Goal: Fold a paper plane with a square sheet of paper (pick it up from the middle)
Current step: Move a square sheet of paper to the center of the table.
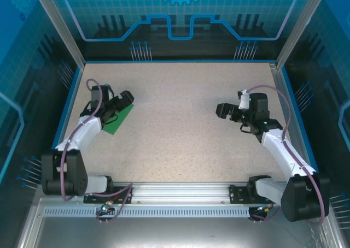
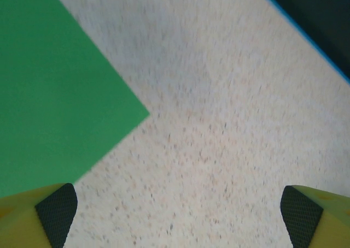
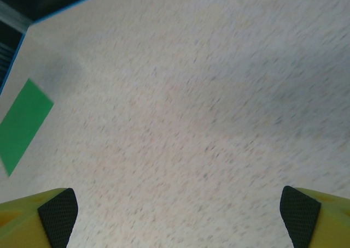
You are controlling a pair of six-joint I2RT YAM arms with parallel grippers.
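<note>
The square sheet of paper (image 1: 121,118) lies flat on the left side of the surface (image 1: 175,144), near its left edge. I can see no crease in it, though part of it is hidden under the left arm (image 1: 87,129). The left jaws hang over one corner of the sheet, spread wide with nothing between them. The right jaws, also spread wide and empty, hover well apart over the right side. By my reckoning nothing is done yet: the pickup from the middle and every fold are left.
</note>
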